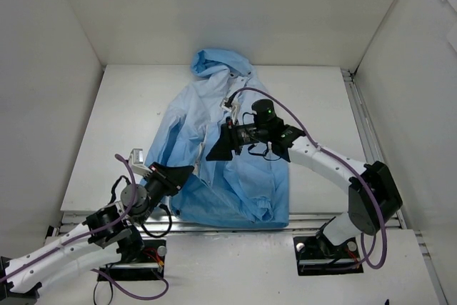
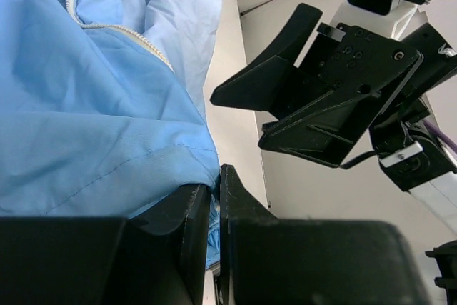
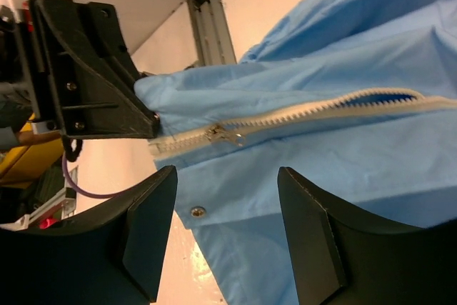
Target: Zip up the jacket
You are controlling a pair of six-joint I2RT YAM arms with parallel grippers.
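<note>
Right wrist view alone shows the metal zipper slider (image 3: 218, 133), the right end effector (image 3: 227, 173) released near it. Top view shows the light-blue thin hooded jacket (image 1: 235, 169) mid-table (image 1: 100, 148), its hem clenched by the left end effector (image 1: 187, 173) near the front edge, with white tabletop showing on either side.

Left claw (image 2: 216, 196) on jacket (image 2: 93, 105) hem

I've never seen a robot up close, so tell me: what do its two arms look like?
The left arm and right arm have white segments, black joints and a purple cable looping alongside. Each ends in two wedge-shaped black fingers. The right one carries a small green light.
</note>
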